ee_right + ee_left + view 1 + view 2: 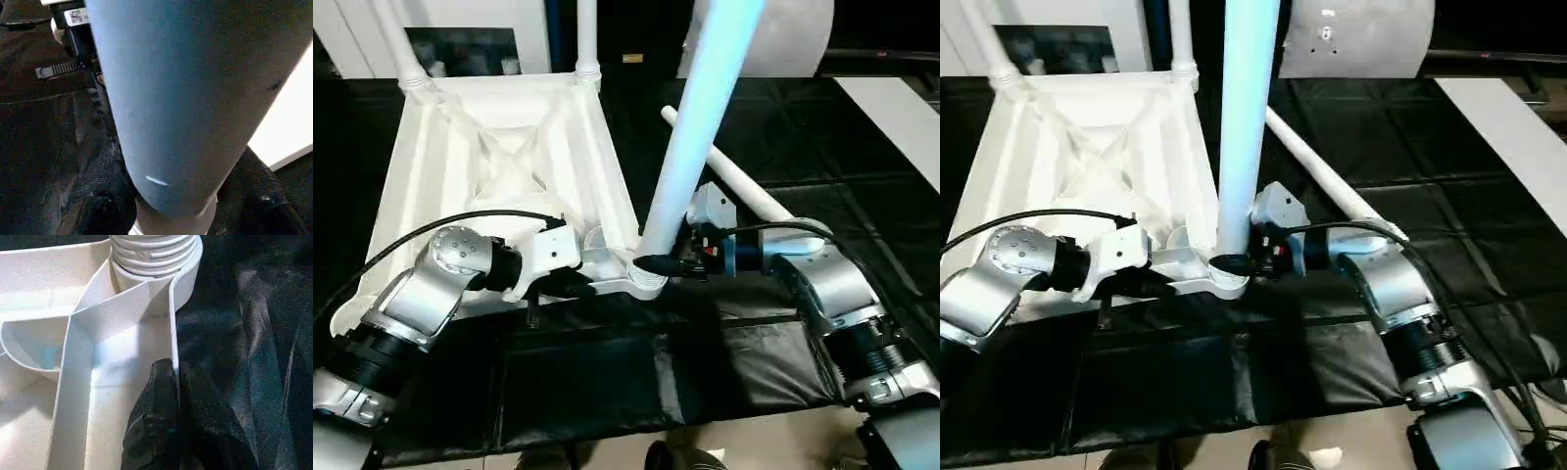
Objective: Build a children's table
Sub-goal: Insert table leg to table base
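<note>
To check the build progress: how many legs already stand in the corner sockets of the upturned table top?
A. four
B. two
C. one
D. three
D: two far legs and the near leg stand in sockets; a fourth leg lies beside the table top.

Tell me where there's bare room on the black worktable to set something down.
Bare black cover lies beyond the loose leg, toward the white panel. Another free strip runs along the near edge between the forearms. It is crowded at the tabletop's near corner, where the right gripper meets the upright leg and the left one holds the rim.
</note>
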Available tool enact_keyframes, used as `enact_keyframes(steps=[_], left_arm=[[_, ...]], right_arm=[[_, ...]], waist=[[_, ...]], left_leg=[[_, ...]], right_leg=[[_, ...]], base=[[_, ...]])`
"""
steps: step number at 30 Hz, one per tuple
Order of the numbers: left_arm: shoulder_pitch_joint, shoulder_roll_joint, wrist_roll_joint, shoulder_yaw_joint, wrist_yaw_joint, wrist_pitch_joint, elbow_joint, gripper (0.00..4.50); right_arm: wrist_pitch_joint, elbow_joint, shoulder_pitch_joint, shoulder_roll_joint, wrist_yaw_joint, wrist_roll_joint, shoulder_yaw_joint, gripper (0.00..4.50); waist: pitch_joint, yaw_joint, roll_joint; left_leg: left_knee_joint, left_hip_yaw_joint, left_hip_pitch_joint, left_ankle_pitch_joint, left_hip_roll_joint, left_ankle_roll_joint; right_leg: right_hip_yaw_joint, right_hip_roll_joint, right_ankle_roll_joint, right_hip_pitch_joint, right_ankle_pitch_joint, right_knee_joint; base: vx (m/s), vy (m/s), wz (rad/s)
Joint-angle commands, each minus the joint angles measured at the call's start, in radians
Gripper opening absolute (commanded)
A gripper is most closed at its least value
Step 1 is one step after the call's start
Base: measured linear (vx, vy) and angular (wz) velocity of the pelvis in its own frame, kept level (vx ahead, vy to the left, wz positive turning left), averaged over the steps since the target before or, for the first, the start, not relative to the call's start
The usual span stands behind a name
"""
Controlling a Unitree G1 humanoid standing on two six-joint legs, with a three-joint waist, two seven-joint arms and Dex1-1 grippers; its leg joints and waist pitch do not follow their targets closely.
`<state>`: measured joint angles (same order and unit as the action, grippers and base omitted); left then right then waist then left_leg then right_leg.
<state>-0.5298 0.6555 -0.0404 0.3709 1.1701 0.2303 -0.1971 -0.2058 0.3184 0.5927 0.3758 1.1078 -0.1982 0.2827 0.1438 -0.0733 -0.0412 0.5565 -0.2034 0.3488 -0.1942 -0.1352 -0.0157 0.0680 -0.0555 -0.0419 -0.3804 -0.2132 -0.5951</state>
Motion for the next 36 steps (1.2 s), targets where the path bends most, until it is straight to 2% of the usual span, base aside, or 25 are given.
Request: enact_keyframes(steps=[1, 4, 7, 9, 11, 14, 15, 16, 17, 18, 19, 20, 21, 22, 23, 24, 25, 26, 28, 29, 30, 31, 32, 35, 36], left_arm=[[-0.028, 0.011, 0.019, -0.011, 0.01, -0.026, 0.008, 0.0], [-0.024, 0.016, 0.013, -0.013, 0.021, -0.031, 0.002, 0.0], [-0.025, 0.017, 0.011, -0.014, 0.025, -0.036, -0.005, 0.0], [-0.024, 0.018, 0.005, -0.019, 0.029, -0.031, -0.006, 0.0], [0.002, 0.017, -0.021, -0.051, 0.001, 0.024, 0.033, 0.0], [0.042, 0.02, -0.036, -0.086, -0.046, 0.084, 0.091, 0.0], [0.049, 0.021, -0.037, -0.092, -0.053, 0.094, 0.102, 0.0], [0.106, 0.025, -0.045, -0.126, -0.101, 0.165, 0.186, 0.0], [0.139, 0.026, -0.05, -0.144, -0.128, 0.206, 0.236, 0.0], [0.158, 0.026, -0.053, -0.155, -0.142, 0.229, 0.264, 0.0], [0.21, 0.023, -0.047, -0.171, -0.176, 0.283, 0.339, 0.0], [0.25, 0.017, -0.042, -0.18, -0.201, 0.326, 0.399, 0.0], [0.289, 0.007, -0.033, -0.185, -0.227, 0.373, 0.461, 0.0], [0.337, -0.022, -0.007, -0.179, -0.271, 0.445, 0.553, 0.0], [0.342, -0.026, -0.003, -0.178, -0.276, 0.454, 0.563, 0.0], [0.356, -0.08, 0.017, -0.154, -0.327, 0.526, 0.627, 0.0], [0.357, -0.091, 0.021, -0.149, -0.337, 0.538, 0.637, 0.0], [0.354, -0.12, 0.026, -0.136, -0.363, 0.57, 0.657, 0.0], [0.322, -0.173, 0.035, -0.102, -0.416, 0.62, 0.681, 0.0], [0.322, -0.173, 0.035, -0.102, -0.416, 0.62, 0.681, 0.0], [0.308, -0.191, 0.032, -0.095, -0.444, 0.633, 0.684, 0.0], [0.304, -0.195, 0.031, -0.095, -0.453, 0.637, 0.684, 0.0], [0.297, -0.194, 0.035, -0.096, -0.459, 0.631, 0.671, 0.0], [0.29, -0.186, 0.055, -0.1, -0.474, 0.632, 0.657, 0.0], [0.286, -0.183, 0.072, -0.104, -0.481, 0.642, 0.654, 0.0]], right_arm=[[-0.071, 0.159, -0.113, 0.002, 0.013, 0.108, 0.136, 1.91], [-0.069, 0.166, -0.117, -0.01, 0.003, 0.109, 0.132, 1.91], [-0.07, 0.17, -0.117, -0.016, -0.003, 0.108, 0.13, 1.91], [-0.079, 0.168, -0.119, -0.027, -0.024, 0.102, 0.119, 1.91], [-0.094, 0.164, -0.127, -0.048, -0.083, 0.102, 0.099, 1.91], [-0.107, 0.159, -0.137, -0.068, -0.149, 0.109, 0.08, 1.91], [-0.109, 0.158, -0.139, -0.071, -0.16, 0.109, 0.077, 1.91], [-0.125, 0.145, -0.154, -0.091, -0.227, 0.114, 0.058, 1.91], [-0.133, 0.137, -0.163, -0.101, -0.264, 0.116, 0.047, 1.91], [-0.137, 0.132, -0.168, -0.107, -0.283, 0.118, 0.042, 1.91], [-0.14, 0.12, -0.181, -0.125, -0.33, 0.119, 0.028, 1.91], [-0.146, 0.112, -0.19, -0.143, -0.37, 0.119, 0.014, 1.91], [-0.152, 0.107, -0.197, -0.162, -0.412, 0.12, 0.001, 1.91], [-0.15, 0.109, -0.202, -0.199, -0.484, 0.124, -0.021, 1.91], [-0.149, 0.109, -0.203, -0.204, -0.493, 0.124, -0.024, 1.91], [-0.145, 0.133, -0.191, -0.248, -0.574, 0.123, -0.052, 1.91], [-0.144, 0.138, -0.189, -0.255, -0.587, 0.122, -0.057, 1.91], [-0.137, 0.155, -0.179, -0.275, -0.622, 0.121, -0.068, 1.91], [-0.132, 0.194, -0.151, -0.319, -0.69, 0.113, -0.088, 1.91], [-0.132, 0.194, -0.151, -0.319, -0.69, 0.113, -0.088, 1.91], [-0.131, 0.2, -0.143, -0.334, -0.703, 0.112, -0.083, 1.91], [-0.131, 0.198, -0.143, -0.338, -0.704, 0.113, -0.078, 1.91], [-0.13, 0.192, -0.143, -0.342, -0.701, 0.114, -0.071, 1.91], [-0.13, 0.175, -0.148, -0.346, -0.696, 0.113, -0.061, 1.91], [-0.128, 0.166, -0.152, -0.35, -0.697, 0.11, -0.062, 1.91]], waist=[[-0.03, 0.01, 0.02], [-0.029, 0.015, 0.021], [-0.025, 0.017, 0.022], [-0.023, 0.017, 0.026], [-0.021, 0.018, 0.029], [-0.015, 0.021, 0.029], [-0.009, 0.025, 0.029], [-0.005, 0.024, 0.03], [-0.004, 0.032, 0.028], [-0.003, 0.038, 0.029], [-0.002, 0.044, 0.025], [-0.002, 0.048, 0.025], [0.005, 0.054, 0.024], [0.001, 0.056, 0.024], [0.004, 0.068, 0.024], [0.005, 0.069, 0.019], [0.004, 0.071, 0.025], [0.003, 0.072, 0.025], [0.004, 0.067, 0.024], [0.007, 0.06, 0.023], [0.004, 0.055, 0.016], [0.008, 0.05, 0.021], [0.008, 0.048, 0.021], [0.007, 0.045, 0.018], [0.008, 0.045, 0.018]], left_leg=[[-0.075, 0.059, -0.014, -0.226, -0.117, 0.016], [-0.076, 0.059, -0.013, -0.23, -0.118, 0.015], [-0.077, 0.06, -0.013, -0.253, -0.118, 0.012], [-0.08, 0.061, -0.014, -0.269, -0.12, 0.005], [-0.083, 0.063, -0.014, -0.29, -0.121, -0.007], [-0.087, 0.07, -0.013, -0.338, -0.124, -0.025], [-0.089, 0.073, -0.012, -0.368, -0.12, -0.024], [-0.089, 0.074, -0.015, -0.385, -0.12, -0.027], [-0.094, 0.081, -0.006, -0.396, -0.123, -0.036], [-0.097, 0.085, -0.003, -0.414, -0.123, -0.04], [-0.097, 0.089, -0.001, -0.428, -0.122, -0.041], [-0.099, 0.092, 0.004, -0.423, -0.123, -0.042], [-0.101, 0.095, 0.008, -0.446, -0.119, -0.035], [-0.101, 0.096, 0.003, -0.449, -0.12, -0.04], [-0.103, 0.097, 0.006, -0.449, -0.123, -0.043], [-0.102, 0.096, 0.002, -0.461, -0.118, -0.037], [-0.096, 0.093, -0.007, -0.447, -0.119, -0.042], [-0.096, 0.089, -0.011, -0.435, -0.119, -0.042], [-0.095, 0.084, -0.012, -0.427, -0.116, -0.038], [-0.095, 0.081, -0.015, -0.422, -0.116, -0.037], [-0.093, 0.07, -0.023, -0.415, -0.114, -0.036], [-0.095, 0.072, -0.015, -0.4, -0.114, -0.036], [-0.097, 0.074, -0.01, -0.396, -0.115, -0.036], [-0.1, 0.076, -0.008, -0.394, -0.116, -0.045], [-0.099, 0.073, -0.012, -0.396, -0.115, -0.044]], right_leg=[[-0.084, -0.125, -0.224, 0.019, -0.273, 0.077], [-0.085, -0.126, -0.229, 0.018, -0.267, 0.077], [-0.087, -0.129, -0.221, 0.017, -0.32, 0.083], [-0.088, -0.129, -0.217, 0.014, -0.338, 0.085], [-0.089, -0.131, -0.217, 0.012, -0.354, 0.086], [-0.09, -0.136, -0.203, 0.01, -0.428, 0.089], [-0.09, -0.134, -0.191, 0.005, -0.481, 0.096], [-0.091, -0.136, -0.181, 0.001, -0.512, 0.1], [-0.091, -0.138, -0.176, 0.004, -0.529, 0.097], [-0.089, -0.137, -0.163, 0.003, -0.558, 0.098], [-0.09, -0.14, -0.149, 0.002, -0.593, 0.098], [-0.09, -0.142, -0.148, 0.004, -0.592, 0.098], [-0.086, -0.136, -0.124, 0.0, -0.644, 0.106], [-0.088, -0.137, -0.123, -0.002, -0.641, 0.105], [-0.091, -0.139, -0.13, -0.003, -0.623, 0.105], [-0.088, -0.134, -0.114, -0.008, -0.654, 0.113], [-0.094, -0.136, -0.121, -0.016, -0.632, 0.115], [-0.096, -0.133, -0.124, -0.017, -0.613, 0.116], [-0.093, -0.128, -0.13, -0.019, -0.576, 0.116], [-0.094, -0.125, -0.133, -0.023, -0.557, 0.114], [-0.095, -0.121, -0.124, -0.028, -0.529, 0.117], [-0.094, -0.123, -0.127, -0.023, -0.507, 0.112], [-0.093, -0.125, -0.126, -0.017, -0.499, 0.111], [-0.092, -0.124, -0.123, -0.013, -0.463, 0.106], [-0.094, -0.124, -0.123, -0.016, -0.462, 0.108]], base=[[0.0, 0.0, 0.0], [0.0, 0.0, 0.0], [0.0, 0.0, 0.0], [0.0, 0.0, 0.0], [0.0, 0.0, 0.0], [0.0, 0.0, 0.0], [0.0, 0.0, 0.0], [0.0, 0.0, 0.0], [0.0, 0.0, 0.0], [0.0, 0.0, 0.0], [0.0, 0.0, 0.0], [0.0, 0.0, 0.0], [0.0, 0.0, 0.0], [0.0, 0.0, 0.0], [0.0, 0.0, 0.0], [0.0, 0.0, 0.0], [0.0, 0.0, 0.0], [0.0, 0.0, 0.0], [0.0, 0.0, 0.0], [0.0, 0.0, 0.0], [0.0, 0.0, 0.0], [0.0, 0.0, 0.0], [0.0, 0.0, 0.0], [0.0, 0.0, 0.0], [0.0, 0.0, 0.0]])
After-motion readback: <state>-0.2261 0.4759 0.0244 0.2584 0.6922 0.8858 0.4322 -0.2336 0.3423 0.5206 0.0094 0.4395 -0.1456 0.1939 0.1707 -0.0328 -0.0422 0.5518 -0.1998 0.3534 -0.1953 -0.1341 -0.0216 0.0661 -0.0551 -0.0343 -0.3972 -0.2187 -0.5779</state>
